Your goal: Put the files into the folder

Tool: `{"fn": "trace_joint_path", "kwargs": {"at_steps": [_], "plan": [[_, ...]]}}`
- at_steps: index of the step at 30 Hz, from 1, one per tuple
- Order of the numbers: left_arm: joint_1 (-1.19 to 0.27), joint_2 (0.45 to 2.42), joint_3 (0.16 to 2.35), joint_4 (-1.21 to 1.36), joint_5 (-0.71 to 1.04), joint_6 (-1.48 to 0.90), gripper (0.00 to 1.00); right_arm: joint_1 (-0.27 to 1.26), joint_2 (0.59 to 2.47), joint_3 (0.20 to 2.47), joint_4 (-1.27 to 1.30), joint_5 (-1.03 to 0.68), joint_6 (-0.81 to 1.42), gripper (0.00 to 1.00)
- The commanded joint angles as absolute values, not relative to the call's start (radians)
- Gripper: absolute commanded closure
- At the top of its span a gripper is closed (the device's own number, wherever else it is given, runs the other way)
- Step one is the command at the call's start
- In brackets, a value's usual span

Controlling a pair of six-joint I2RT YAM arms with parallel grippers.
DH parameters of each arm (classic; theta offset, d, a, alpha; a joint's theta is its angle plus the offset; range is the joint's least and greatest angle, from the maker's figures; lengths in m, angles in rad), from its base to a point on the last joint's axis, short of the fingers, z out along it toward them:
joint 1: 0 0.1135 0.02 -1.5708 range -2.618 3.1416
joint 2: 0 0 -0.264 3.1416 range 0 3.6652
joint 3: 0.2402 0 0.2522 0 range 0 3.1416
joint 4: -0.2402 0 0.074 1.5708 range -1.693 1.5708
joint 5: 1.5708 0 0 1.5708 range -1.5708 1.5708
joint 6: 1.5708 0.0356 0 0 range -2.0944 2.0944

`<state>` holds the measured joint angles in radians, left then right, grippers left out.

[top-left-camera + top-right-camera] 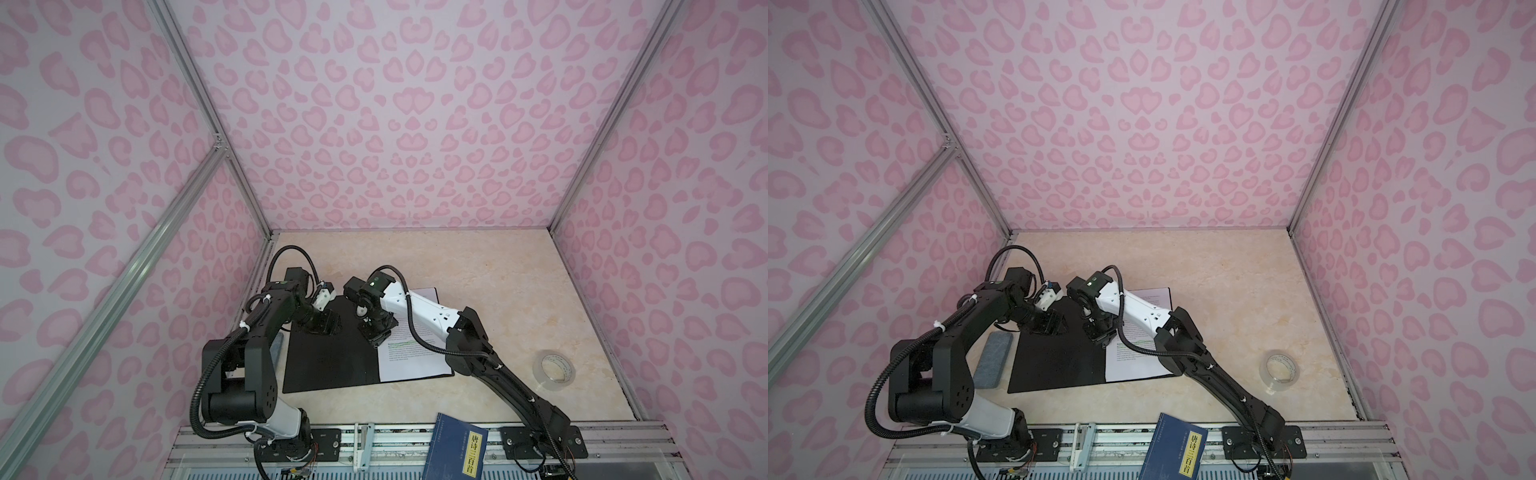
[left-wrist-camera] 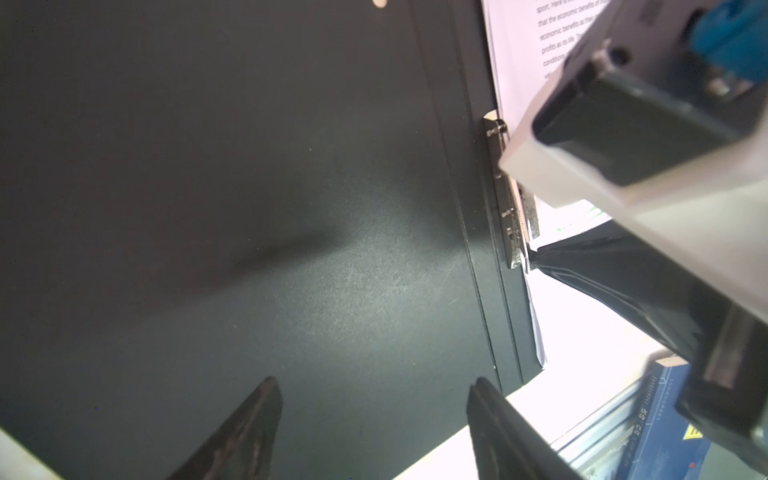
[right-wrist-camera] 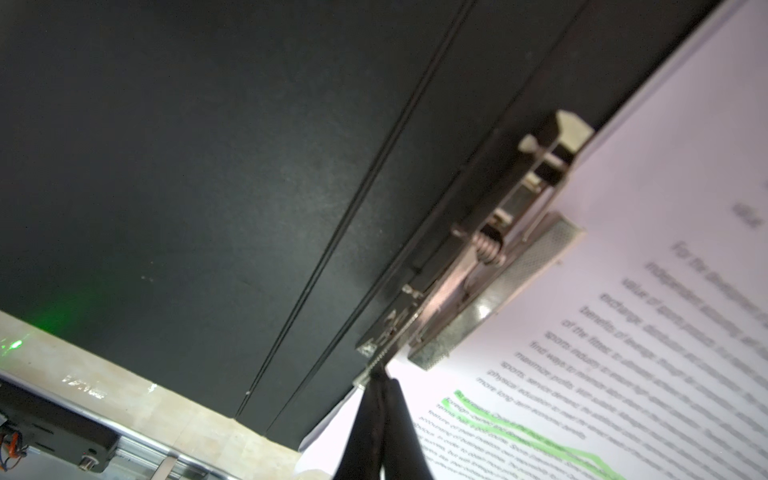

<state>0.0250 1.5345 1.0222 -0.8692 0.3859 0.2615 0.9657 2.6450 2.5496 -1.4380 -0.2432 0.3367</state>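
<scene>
Folder (image 1: 332, 361) lies open on the counter (image 1: 519, 291), black inside up. The files (image 1: 415, 361) are on its right half, under the metal clip (image 3: 490, 266). My right pincer (image 3: 380, 380) is pinched together, tips at the clip's near end, and my left pincer (image 2: 374, 386) is apart over the left flap. Clamping looks about finished, so next I'd back the right off and fold that flap over.

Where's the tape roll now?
In both top views, the tape roll sits on the table, right of the right arm, apart from the folder and beyond the book.
</scene>
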Motion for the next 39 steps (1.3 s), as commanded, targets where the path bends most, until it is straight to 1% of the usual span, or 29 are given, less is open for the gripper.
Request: {"fn": "trace_joint_path", "kwargs": {"at_steps": [1, 28, 39], "plan": [[0.028, 1.523, 1.019, -0.881, 0.399, 0.267, 0.25, 0.961, 2.672, 2.542, -1.456, -0.162, 0.328, 0.93], [0.040, 1.513, 1.000, -0.867, 0.405, 0.263, 0.25, 0.961, 2.704, 2.555, -1.447, -0.170, 0.342, 0.93], [0.041, 1.509, 0.996, -0.861, 0.414, 0.261, 0.25, 0.962, 2.682, 2.576, -1.437, -0.210, 0.353, 0.93]]}}
